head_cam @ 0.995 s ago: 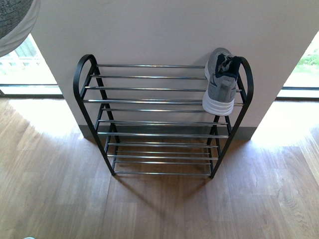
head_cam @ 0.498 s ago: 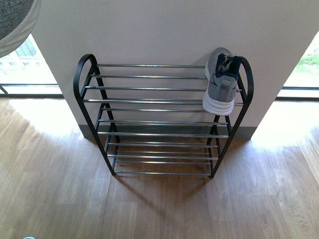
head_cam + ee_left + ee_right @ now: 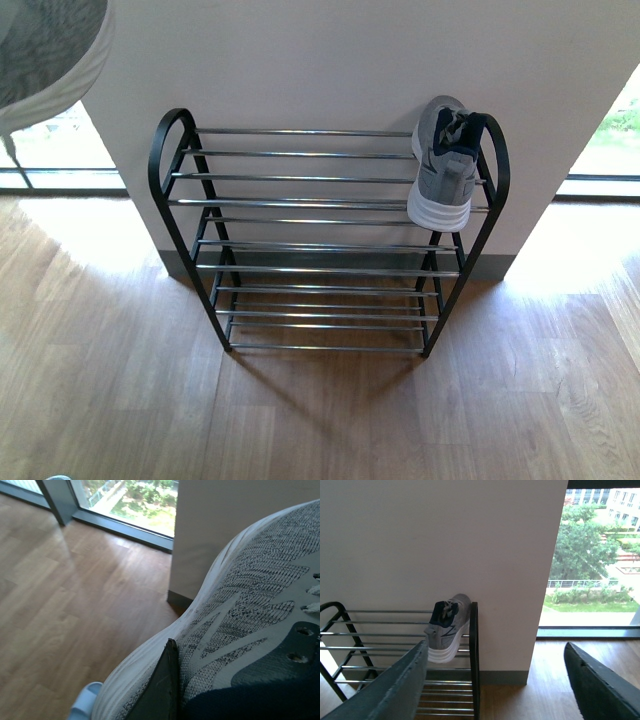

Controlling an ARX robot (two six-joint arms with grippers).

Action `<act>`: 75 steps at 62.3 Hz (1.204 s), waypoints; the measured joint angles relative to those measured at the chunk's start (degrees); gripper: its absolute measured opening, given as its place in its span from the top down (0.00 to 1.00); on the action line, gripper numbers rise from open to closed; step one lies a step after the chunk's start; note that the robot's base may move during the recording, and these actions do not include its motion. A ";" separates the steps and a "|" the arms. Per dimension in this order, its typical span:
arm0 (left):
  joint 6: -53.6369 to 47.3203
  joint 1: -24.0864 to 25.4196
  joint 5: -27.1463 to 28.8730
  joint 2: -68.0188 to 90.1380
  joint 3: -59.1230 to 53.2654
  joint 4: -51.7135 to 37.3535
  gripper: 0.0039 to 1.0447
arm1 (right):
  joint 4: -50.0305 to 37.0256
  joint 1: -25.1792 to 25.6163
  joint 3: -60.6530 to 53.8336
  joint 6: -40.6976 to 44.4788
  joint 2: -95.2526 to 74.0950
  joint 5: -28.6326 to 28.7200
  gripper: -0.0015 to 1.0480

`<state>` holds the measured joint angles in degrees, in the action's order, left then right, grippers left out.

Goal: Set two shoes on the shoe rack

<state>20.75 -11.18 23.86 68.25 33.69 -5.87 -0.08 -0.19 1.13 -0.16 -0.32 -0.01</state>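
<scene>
Sneaker #1 is on the shoe rack, at the 3 o'clock end of the top tier against the side frame. Its long axis runs 12–6 across the chrome bars, white sole end toward the robot.

Sneaker #2 is in the air at the 10 o'clock corner of the front view. It fills the left wrist view, with one dark finger of the left end effector pressed to its side. I read that as clamped on the shoe; the second finger is hidden.

Key relation: the free top-tier span lies toward 4 o'clock from sneaker #2, at 9 o'clock of sneaker #1. The left arm has the load, so the move is its to make. Sneaker #2's axis relative to the bars isn't readable; it probably needs to go 12–6 to match.

The right end effector is spread wide with nothing between the fingers, facing the rack's 3 o'clock end.

Counts:
- grey sneakers: 2 (one racked, one held)
- rack: 1, three tiers
- pale blue slide: 1 visible, below the held shoe
</scene>
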 joint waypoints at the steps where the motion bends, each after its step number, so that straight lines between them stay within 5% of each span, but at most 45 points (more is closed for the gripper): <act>1: 0.83 0.20 -1.22 2.32 1.31 -0.98 0.99 | 0.00 0.00 0.00 0.00 0.00 0.00 0.17; 6: 3.72 0.37 -6.01 11.08 6.67 -3.98 0.99 | 0.00 0.00 0.00 -0.02 0.00 0.00 0.07; 32: 13.18 -5.05 -25.35 59.10 44.72 -0.85 0.99 | 0.00 0.00 0.00 0.00 0.00 0.00 0.09; 53: 12.94 -8.50 -33.38 82.47 77.33 10.73 0.99 | 0.00 0.00 0.00 0.00 0.00 0.00 0.09; 75: 10.54 -9.75 -37.22 94.71 98.16 22.05 0.99 | 0.00 0.00 0.00 0.00 0.00 0.00 0.09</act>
<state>31.29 -20.93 -13.37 162.95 131.85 16.19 -0.08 -0.19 1.13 -0.16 -0.32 -0.01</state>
